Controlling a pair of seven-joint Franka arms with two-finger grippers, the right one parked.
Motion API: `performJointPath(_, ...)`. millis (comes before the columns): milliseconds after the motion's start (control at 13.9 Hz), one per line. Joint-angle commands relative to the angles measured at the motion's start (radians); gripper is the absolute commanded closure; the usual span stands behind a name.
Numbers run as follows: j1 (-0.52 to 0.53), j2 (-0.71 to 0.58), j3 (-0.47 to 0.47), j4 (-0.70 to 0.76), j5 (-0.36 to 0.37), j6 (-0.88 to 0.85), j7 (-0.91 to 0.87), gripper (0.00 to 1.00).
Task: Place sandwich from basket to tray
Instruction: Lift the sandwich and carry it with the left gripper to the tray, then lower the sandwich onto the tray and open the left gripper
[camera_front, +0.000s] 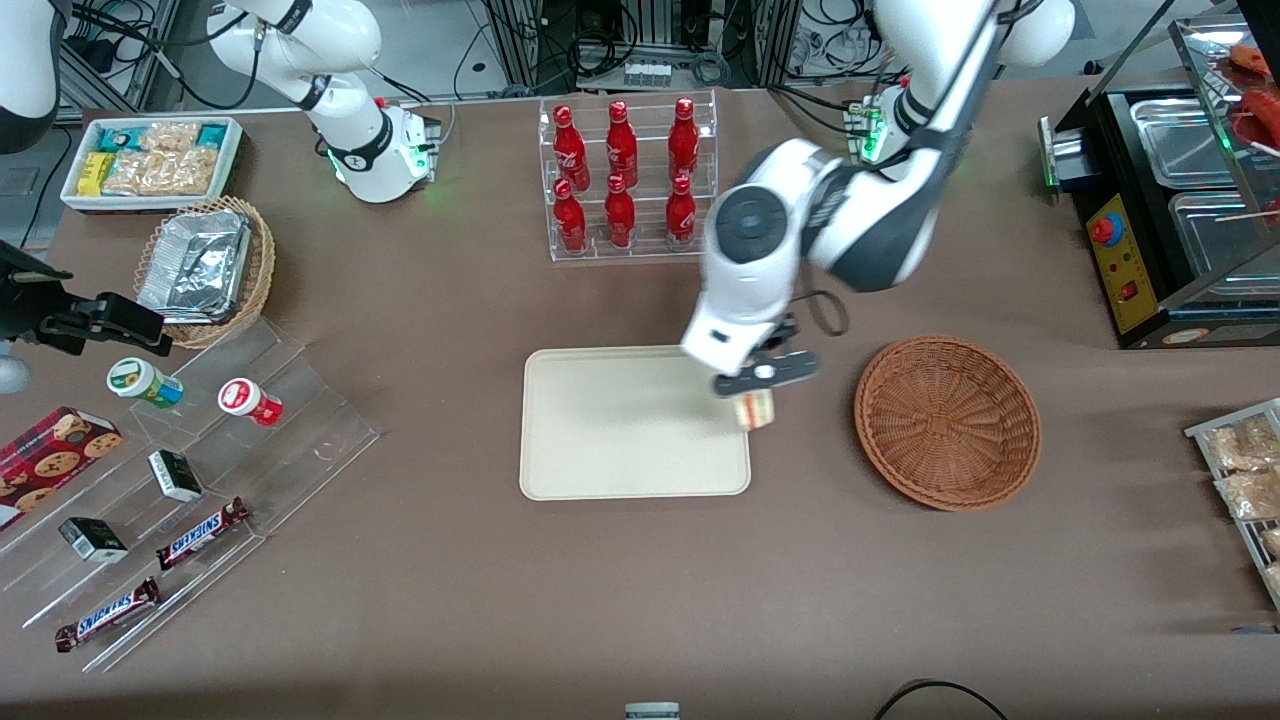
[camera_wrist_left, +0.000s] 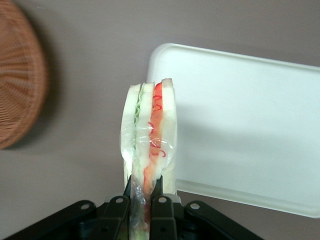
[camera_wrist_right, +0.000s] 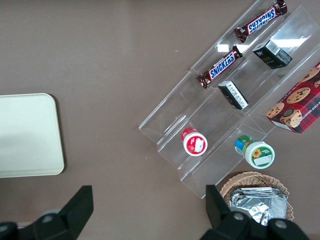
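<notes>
Sandwich in pincer, over tray edge.
Pincer sits just right of frame centre in the front view, clenched on the sandwich, held upright above the surface. It hangs at the tray rim nearest the basket, which sits empty at centre right, apart from the tray.

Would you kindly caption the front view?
Left gripper holds the sandwich above the tray edge, beside the basket.
</notes>
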Motion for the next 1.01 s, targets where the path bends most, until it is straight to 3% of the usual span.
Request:
performJointPath(0,-0.067,0.163,0.010,0.148,-0.003,0.040,-0.013,1.00)
performJointPath(432,-0.135,0.307,0.008,0.214,0.007,0.218,0.004,1.00)
performJointPath(937,-0.146,0.381,0.002,0.252,0.030,0.229,0.030,1.00)
